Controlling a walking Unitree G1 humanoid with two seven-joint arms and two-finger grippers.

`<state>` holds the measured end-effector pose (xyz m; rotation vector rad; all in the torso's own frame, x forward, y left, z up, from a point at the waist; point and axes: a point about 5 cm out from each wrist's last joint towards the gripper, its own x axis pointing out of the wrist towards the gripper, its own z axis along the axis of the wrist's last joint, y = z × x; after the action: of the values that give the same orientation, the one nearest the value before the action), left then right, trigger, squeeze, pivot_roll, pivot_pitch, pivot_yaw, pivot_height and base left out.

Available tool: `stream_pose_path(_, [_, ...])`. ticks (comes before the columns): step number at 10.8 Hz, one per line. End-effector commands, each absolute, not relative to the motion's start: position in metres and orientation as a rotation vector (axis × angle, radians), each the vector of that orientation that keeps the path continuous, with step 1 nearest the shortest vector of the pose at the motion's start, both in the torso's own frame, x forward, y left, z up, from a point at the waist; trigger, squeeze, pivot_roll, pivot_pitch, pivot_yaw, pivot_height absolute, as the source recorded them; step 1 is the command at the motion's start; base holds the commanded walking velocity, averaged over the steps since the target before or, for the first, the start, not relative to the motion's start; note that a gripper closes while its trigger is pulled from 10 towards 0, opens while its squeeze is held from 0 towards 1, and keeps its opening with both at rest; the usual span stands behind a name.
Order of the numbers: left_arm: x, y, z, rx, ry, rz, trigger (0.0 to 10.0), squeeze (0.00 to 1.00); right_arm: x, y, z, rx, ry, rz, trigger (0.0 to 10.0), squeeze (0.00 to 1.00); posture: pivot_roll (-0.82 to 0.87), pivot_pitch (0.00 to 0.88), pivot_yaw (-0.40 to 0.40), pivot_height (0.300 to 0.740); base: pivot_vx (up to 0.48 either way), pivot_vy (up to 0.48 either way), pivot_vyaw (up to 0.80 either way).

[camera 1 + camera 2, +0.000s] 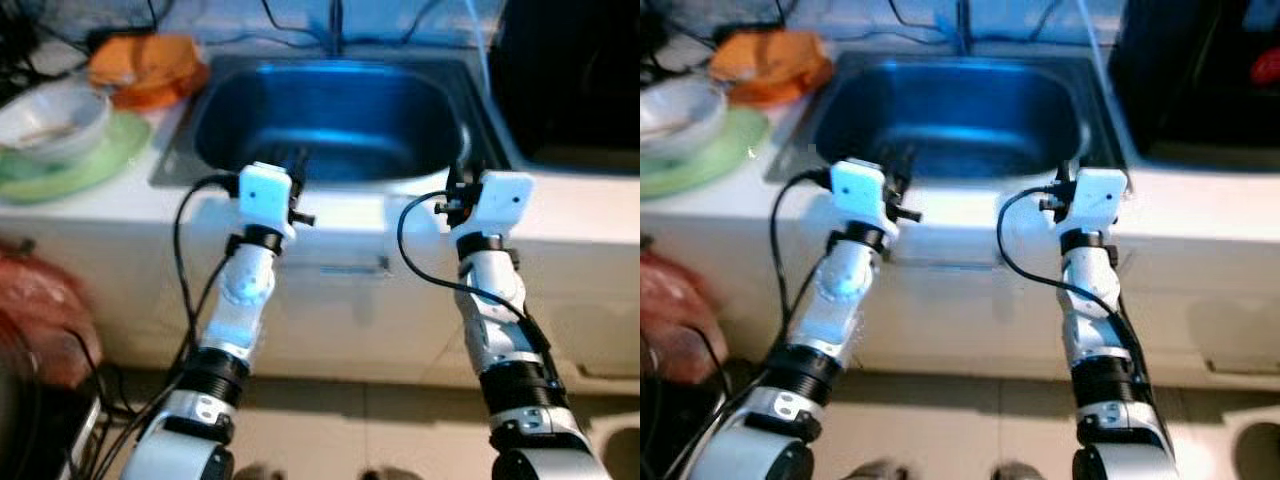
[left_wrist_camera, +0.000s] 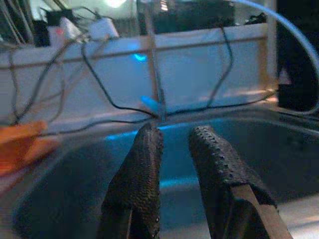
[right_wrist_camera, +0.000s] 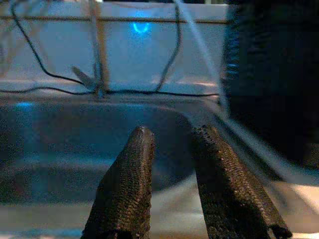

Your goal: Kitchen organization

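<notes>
- The left pincer (image 2: 172, 149) is held over the front rim of the steel sink (image 1: 330, 110), its two black fingers a narrow gap apart and holding nothing.
- The right pincer (image 3: 172, 149) reaches over the same front rim nearer the sink's right corner, fingers likewise a narrow gap apart and empty.
- Both silver arms rise from below and bend forward at the wrist, with the white wrist blocks level with the counter (image 1: 100, 215) edge.
- In the eye views the fingers are mostly hidden behind the wrist blocks.
- A thin faucet (image 3: 94, 74) stands at the back of the basin, with black cables trailing along the wall behind.
- On the counter left of the sink sit a white bowl (image 1: 55, 120) on a green plate (image 1: 100, 160), and behind them something orange (image 1: 145, 65), too blurred to name.
- A dark bulk (image 1: 1200, 70) right of the sink is cut off and hard to make out.
</notes>
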<state>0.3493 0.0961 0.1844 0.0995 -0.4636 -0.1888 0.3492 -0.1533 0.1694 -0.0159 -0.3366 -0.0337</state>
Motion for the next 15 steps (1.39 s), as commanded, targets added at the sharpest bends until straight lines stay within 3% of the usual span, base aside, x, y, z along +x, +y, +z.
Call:
stream_pose_path(1, [0.3496,0.1031,0.1826,0.099,-0.456,-0.165,10.0,0.0,0.3487,-0.145,0.1695,-0.001,-0.339,-0.01,10.0,0.0,-0.02,0.145,0.026,0.74,0.364,0.0,0.0])
stream_pose_path(5, [0.3486,0.102,0.1825,0.099,-0.458,-0.171,10.0,0.0,0.3485,-0.1447,0.1689,0.001,-0.337,-0.008,10.0,0.0,-0.02,0.148,0.024,0.74,0.361,0.0,0.0])
stream_pose_path(11, [0.3483,0.1006,0.1801,0.093,-0.442,-0.175,10.0,0.0,0.3485,-0.144,0.1673,0.004,-0.329,-0.007,10.0,0.0,-0.02,0.149,0.024,0.74,0.0,0.0,0.0])
stream_pose_path(15, [0.3484,0.101,0.1784,0.085,-0.431,-0.174,10.0,0.0,0.3485,-0.1428,0.1659,0.002,-0.322,0.0,10.0,0.0,-0.02,0.147,0.026,0.74,0.0,0.445,0.0])
